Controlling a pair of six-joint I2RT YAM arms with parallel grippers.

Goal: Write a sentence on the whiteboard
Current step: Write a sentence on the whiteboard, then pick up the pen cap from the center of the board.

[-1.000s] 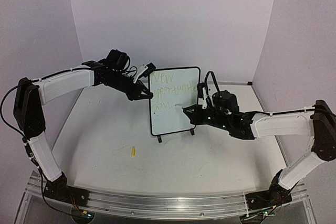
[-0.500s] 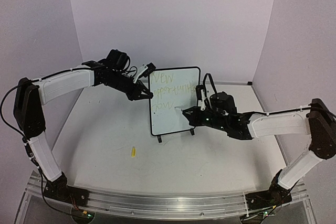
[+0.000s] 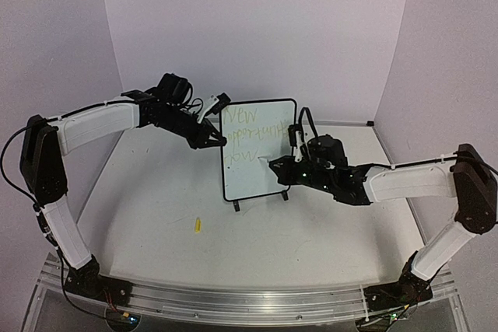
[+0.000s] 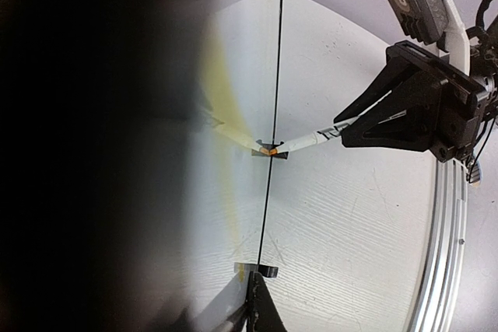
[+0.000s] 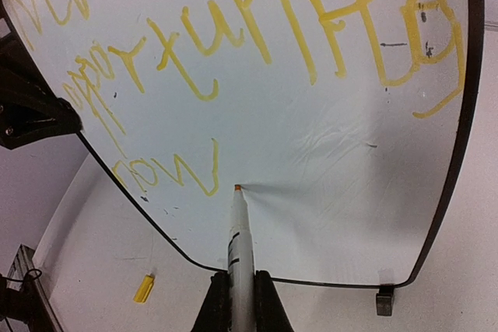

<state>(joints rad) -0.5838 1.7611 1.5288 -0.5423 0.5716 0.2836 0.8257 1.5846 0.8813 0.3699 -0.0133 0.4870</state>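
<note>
Whiteboard [image 3: 264, 180] from above stands upright just ahead of my right gripper [image 3: 277, 166], left gripper [image 3: 216, 141] at its far edge, grip I cannot tell; left wrist shows the marker [image 4: 311, 139] meeting it edge-on; right wrist shows fingers [image 5: 264, 301] pinching that marker, tip touching beside the sentence [image 5: 257, 44].

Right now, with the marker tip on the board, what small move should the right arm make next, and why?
Probably lift the marker tip off the board, as the last word is written: it touches the whiteboard just past the last letter, bare space lies beyond, and the left claw grips the board's edge.
</note>
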